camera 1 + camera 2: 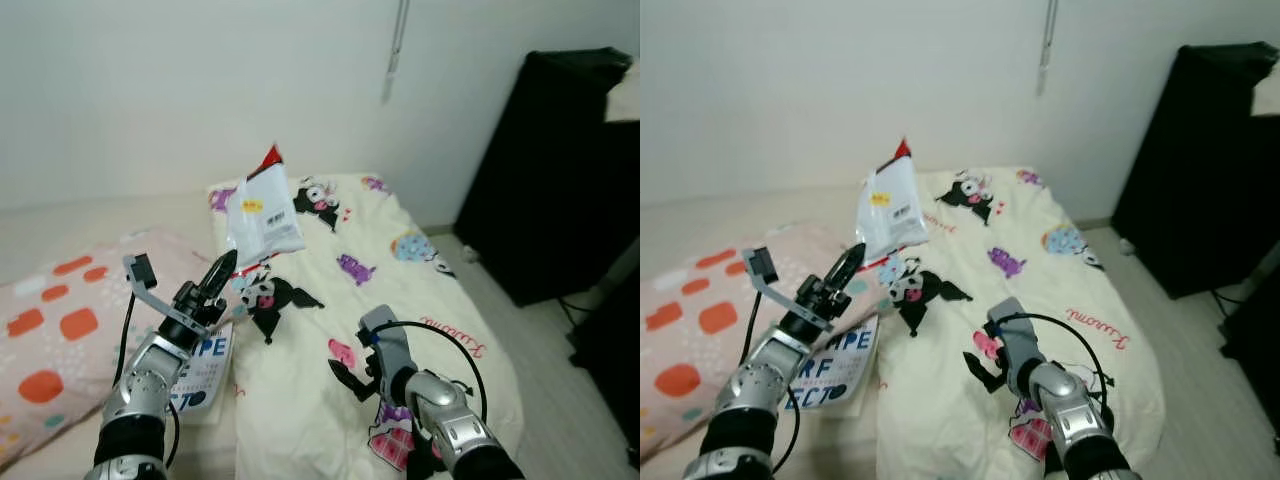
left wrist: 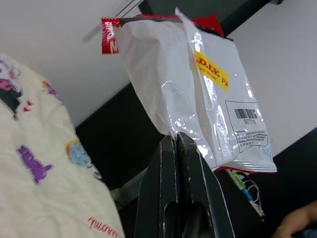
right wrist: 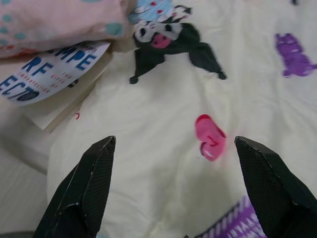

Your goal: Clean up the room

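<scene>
- Right now my left claw (image 1: 222, 268) is raised over the bed (image 1: 440, 330), its two black fingers (image 2: 174, 163) pressed together on the lower edge of a white snack bag (image 1: 262, 215), which stands up above the fingertips, clear of the bedding.
- The bag looks light and crinkly: a glossy film pouch with a yellow label, a barcode and a red torn strip at the top, so I judge it nearly empty and easy to crush.
- That slick film may slide out of a thin pinch, and the open top could spill crumbs if I tip it. A hold on the flat seam or deeper into the body would be safer than the very edge.
- My right claw (image 3: 173, 188) hovers low over the cartoon-print quilt (image 3: 163, 124), fingers spread wide, holding nothing.
- A printed booklet (image 1: 203, 370) lies beside the pink spotted pillow (image 1: 60, 340), near my left arm.
</scene>
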{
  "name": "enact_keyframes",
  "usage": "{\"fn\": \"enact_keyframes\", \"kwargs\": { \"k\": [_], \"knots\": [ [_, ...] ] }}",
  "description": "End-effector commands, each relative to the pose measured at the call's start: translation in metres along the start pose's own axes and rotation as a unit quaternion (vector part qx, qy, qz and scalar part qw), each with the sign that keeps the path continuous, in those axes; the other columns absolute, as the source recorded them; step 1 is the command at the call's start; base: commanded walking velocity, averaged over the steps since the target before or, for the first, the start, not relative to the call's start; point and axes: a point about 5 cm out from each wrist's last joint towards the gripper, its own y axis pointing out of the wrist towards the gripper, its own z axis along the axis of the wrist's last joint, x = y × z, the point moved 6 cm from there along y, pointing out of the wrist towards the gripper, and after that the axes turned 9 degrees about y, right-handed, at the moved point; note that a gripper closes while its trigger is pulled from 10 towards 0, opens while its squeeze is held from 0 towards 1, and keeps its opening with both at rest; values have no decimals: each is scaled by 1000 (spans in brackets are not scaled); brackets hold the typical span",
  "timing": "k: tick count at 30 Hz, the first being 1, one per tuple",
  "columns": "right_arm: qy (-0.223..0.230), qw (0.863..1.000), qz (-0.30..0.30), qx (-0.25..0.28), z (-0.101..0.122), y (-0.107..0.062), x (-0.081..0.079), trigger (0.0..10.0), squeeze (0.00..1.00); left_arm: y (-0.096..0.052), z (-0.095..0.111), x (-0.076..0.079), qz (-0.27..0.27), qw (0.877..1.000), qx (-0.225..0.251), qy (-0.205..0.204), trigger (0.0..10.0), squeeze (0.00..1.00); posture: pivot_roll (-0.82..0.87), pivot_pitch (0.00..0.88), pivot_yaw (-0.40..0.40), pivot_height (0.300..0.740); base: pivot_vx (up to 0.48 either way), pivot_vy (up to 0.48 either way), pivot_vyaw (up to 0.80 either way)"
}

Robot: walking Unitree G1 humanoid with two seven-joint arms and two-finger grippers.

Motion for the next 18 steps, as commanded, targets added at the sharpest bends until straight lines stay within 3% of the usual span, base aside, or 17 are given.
{"fn": "enact_keyframes", "kwargs": {
  "k": [1, 3, 4, 7, 8, 9, 10, 11, 13, 14, 15, 16, 17, 18],
  "knots": [
    [5, 1000, -4, 3, 0, 0, 2, 10000, 0, -7, -1, -7, 17, 1000, -7, 5, 10000, 0, -53, 0, -14, 704, 0, 0, 0],
    [5, 1000, -4, 3, 0, 0, 2, 10000, 0, -7, -1, -7, 17, 1000, -7, 5, 10000, 0, -53, 0, -14, 704, 0, 0, 0],
    [11, 1000, -11, -8, -8, -1, 4, 10000, 0, -14, -5, -18, 43, 999, -13, 5, 10000, 0, -46, 0, -19, 709, 0, 0, 0],
    [11, 1000, -11, -8, -8, -1, 4, 10000, 0, -14, -5, -18, 43, 999, -13, 5, 10000, 0, -46, 0, -19, 709, 0, 0, 0],
    [22, 998, -38, -36, -28, -5, 13, 10000, 0, -36, -7, -47, 124, 992, -17, 10, 10000, 0, -39, 0, -21, 714, 0, 0, 0],
    [22, 998, -38, -36, -28, -5, 13, 10000, 0, -36, -7, -47, 124, 992, -17, 10, 10000, 0, -39, 0, -21, 714, 0, 0, 0],
    [35, 996, -64, -55, -45, -10, 20, 10000, 0, -59, -9, -71, 197, 980, -21, 15, 10000, 0, -37, 0, -21, 714, 0, 0, 0],
    [35, 996, -64, -55, -45, -10, 20, 10000, 0, -59, -9, -71, 197, 980, -21, 15, 10000, 0, -37, 0, -21, 714, 0, 0, 0],
    [44, 991, -93, -91, -70, -20, 28, 10000, 0, -99, -12, -100, 300, 953, -33, 23, 10000, 0, -32, 0, -23, 714, 0, 0, 394],
    [44, 991, -93, -91, -70, -20, 28, 10000, 0, -99, -12, -100, 300, 953, -33, 23, 10000, 0, -32, 0, -23, 714, 0, 0, 788],
    [45, 989, -98, -99, -75, -21, 29, 10000, 0, -112, -15, -108, 330, 943, -43, 28, 10000, 0, -22, 0, -26, 714, 0, 0, 775],
    [45, 989, -98, -99, -75, -21, 29, 10000, 0, -112, -15, -108, 330, 943, -43, 28, 10000, 0, -22, 0, -26, 714, 0, 0, 775],
    [44, 987, -107, -114, -84, -24, 29, 10000, 0, -147, -28, -120, 395, 915, -73, 29, 10000, 0, -16, 0, -27, 714, 0, 0, 775],
    [44, 987, -107, -114, -84, -24, 29, 10000, 0, -147, -28, -120, 395, 915, -73, 29, 10000, 0, -16, 0, -27, 714, 0, 0, 775]
  ]
}}
